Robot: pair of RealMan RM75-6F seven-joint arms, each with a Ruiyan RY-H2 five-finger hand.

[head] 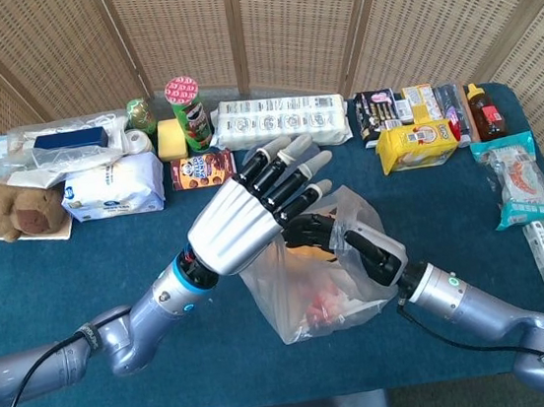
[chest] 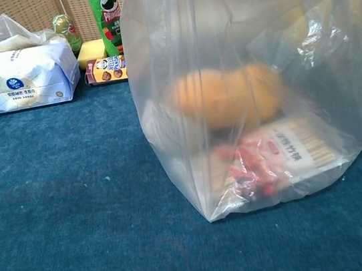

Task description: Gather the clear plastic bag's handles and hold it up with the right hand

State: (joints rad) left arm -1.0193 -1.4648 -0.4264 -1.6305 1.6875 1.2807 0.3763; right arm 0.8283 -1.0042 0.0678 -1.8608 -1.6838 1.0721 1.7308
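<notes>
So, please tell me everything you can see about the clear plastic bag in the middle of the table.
The clear, thin plastic bag stands upright on the blue cloth table, its film crinkled and glossy. Inside lie a blurred round orange item and a flat white packet with a red design and printed text. In the head view the dark right robot hand grips the bag's top, and the silver left robot hand hovers open above it. The bag's bottom rests on the table.
</notes>
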